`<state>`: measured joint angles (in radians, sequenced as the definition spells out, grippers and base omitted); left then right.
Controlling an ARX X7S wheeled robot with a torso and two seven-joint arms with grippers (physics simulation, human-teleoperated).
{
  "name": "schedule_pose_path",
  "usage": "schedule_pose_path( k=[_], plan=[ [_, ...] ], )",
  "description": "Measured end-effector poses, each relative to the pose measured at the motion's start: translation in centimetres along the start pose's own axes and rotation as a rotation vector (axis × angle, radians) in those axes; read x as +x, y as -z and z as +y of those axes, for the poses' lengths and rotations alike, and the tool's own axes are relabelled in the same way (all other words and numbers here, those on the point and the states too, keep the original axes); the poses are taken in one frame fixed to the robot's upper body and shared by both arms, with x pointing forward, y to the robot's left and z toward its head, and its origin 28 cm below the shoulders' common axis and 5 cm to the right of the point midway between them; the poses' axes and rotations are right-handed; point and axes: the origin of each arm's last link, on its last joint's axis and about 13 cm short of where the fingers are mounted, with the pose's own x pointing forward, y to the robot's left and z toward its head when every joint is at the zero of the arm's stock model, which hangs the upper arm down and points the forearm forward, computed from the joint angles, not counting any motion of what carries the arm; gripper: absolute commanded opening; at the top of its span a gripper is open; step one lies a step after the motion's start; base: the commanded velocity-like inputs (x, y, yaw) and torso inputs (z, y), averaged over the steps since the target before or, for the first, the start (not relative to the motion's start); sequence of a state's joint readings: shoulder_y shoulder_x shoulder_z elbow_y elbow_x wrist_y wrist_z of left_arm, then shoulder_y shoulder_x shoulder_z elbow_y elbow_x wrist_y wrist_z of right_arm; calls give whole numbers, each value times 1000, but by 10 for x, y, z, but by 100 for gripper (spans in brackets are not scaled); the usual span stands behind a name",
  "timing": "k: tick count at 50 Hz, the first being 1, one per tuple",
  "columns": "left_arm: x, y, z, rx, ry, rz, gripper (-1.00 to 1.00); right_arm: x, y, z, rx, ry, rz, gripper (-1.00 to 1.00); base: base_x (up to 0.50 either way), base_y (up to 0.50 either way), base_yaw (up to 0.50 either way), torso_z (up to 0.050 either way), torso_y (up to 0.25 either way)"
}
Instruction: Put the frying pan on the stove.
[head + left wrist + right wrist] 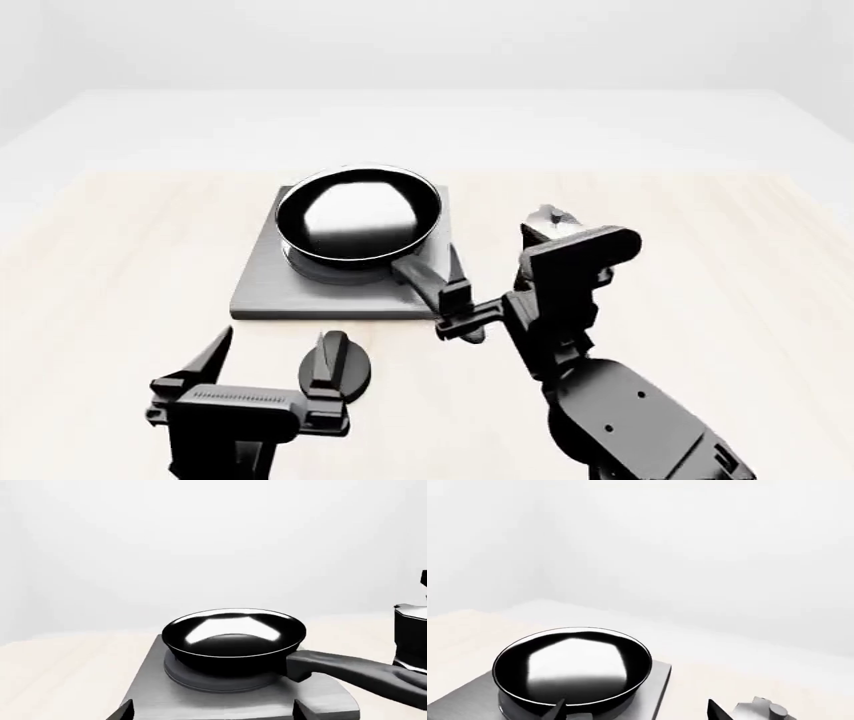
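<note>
1. Writing: none readable on pan (358, 215), stove (267, 285), knob (331, 365) or moka pot (550, 222).
2. Surface: pale wood-grain table (120, 250); white walls behind.
3. Pan sits on stove's ring burner, handle toward 5 o'clock in head view.
4. Right gripper (458, 312) at handle end; fingers spread in wrist view.
5. Left gripper (267, 372) spread, holding nothing, at 6 o'clock of stove.

No readable text or markings anywhere.
</note>
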<state>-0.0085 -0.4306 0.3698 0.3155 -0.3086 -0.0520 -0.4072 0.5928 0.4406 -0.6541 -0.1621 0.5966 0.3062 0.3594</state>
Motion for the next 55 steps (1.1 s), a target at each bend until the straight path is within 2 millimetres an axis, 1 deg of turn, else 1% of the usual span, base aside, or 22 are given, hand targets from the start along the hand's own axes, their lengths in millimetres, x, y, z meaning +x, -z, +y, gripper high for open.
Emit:
schedule_pose_path(
  k=[14,25,40,55],
  plan=[
    [-4,-13,2,-14,8,-44,100,-28,-10,0,21,78,-135,100,0,0,0,0,0],
    [-10,-24,2,-27,18,-81,100,-50,-26,2,19,94,-211,100,0,0,0,0,0],
    [-21,-45,2,-20,33,-138,100,-75,-52,2,17,105,-298,100,0,0,0,0,0],
    [-30,-60,2,1,44,-182,100,-94,-69,5,22,99,-355,100,0,0,0,0,0]
  ],
)
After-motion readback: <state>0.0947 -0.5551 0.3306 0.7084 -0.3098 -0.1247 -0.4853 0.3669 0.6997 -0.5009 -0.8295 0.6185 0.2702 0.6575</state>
